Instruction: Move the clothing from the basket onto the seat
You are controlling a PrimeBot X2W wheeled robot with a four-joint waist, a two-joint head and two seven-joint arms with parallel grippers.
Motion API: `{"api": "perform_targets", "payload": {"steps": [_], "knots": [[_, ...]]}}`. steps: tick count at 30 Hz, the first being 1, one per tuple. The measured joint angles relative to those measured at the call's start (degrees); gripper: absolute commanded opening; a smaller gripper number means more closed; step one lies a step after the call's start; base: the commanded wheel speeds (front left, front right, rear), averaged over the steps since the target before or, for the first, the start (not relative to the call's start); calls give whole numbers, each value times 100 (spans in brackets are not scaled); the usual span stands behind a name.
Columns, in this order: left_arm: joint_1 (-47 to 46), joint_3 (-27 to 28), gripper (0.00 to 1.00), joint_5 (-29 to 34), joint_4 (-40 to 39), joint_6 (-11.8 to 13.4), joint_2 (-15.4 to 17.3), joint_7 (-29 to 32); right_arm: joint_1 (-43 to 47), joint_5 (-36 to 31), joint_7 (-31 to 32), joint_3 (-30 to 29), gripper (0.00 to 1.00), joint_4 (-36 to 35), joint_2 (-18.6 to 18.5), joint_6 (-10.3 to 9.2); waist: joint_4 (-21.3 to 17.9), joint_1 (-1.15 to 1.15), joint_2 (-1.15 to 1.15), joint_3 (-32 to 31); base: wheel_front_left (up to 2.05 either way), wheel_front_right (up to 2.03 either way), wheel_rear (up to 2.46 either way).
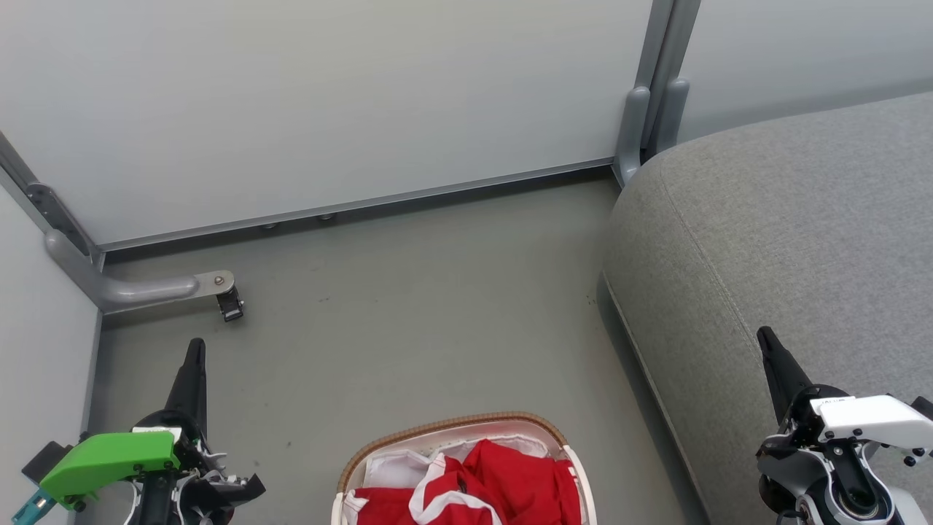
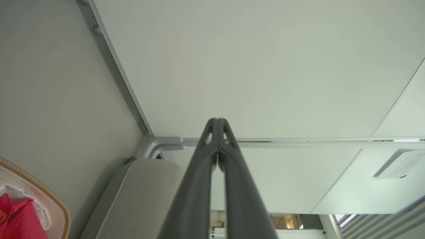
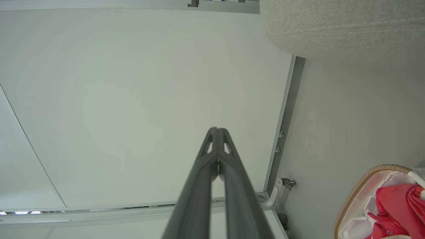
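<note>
Left gripper: Your left gripper (image 1: pixel 195 351), two long dark fingers below a green plastic wrist cover (image 1: pixel 109 456), has its fingers pressed together. It holds nothing and hangs above the floor without touching anything.
Right gripper: Your right gripper (image 1: pixel 767 339), the same dark fingers below a white plastic wrist cover (image 1: pixel 867 415), is likewise closed tip to tip and empty. In the head view it shows against the seat's front part; you cannot tell whether it is over the cushion or just beside it.
Clothing: The bright red fabric garments with white trim bands (image 1: pixel 510 474) lie bunched in the basket, between your two grippers and apart from both.
Basket: The small oval white plastic basket with a brown woven rim and white fabric liner (image 1: pixel 452 424) stands on the floor, near the seat's front edge.
Seat: The large grey woven-fabric sofa cushion (image 1: pixel 787 219), with a rounded edge and a stitched seam, lies on your right.
Writing: A white sheet on a far panel (image 2: pixel 398 164) carries printed lines too small to read.
Edges: Pale grey wall panels (image 1: pixel 328 95) bound you ahead and on the left. A grey metal foot with a small black castor (image 1: pixel 230 306) juts out just ahead of your left gripper.
Room: Open grey floor (image 1: pixel 408 306) runs from the basket to the panels. The strip between basket and seat is narrow.
</note>
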Motion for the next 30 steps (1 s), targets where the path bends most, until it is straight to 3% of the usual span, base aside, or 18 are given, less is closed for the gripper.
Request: {"api": "perform_targets", "payload": {"steps": [20, 21, 30], "knots": [[-1, 10, 0, 8, 0, 0, -4, 2, 0, -3, 20, -13, 0, 0, 8, 0, 0, 0, 0, 0, 0, 0, 0], [-1, 10, 100, 8, 0, 0, -4, 2, 0, -4, 20, -13, 100, 0, 9, 0, 0, 0, 0, 0, 0, 0, 0], [151, -41, 100, 20, 257, 8, -63, -127, 136, -79, -68, 78, 100, 153, 65, 0, 5, 0, 0, 4, 0, 0, 0]]}}
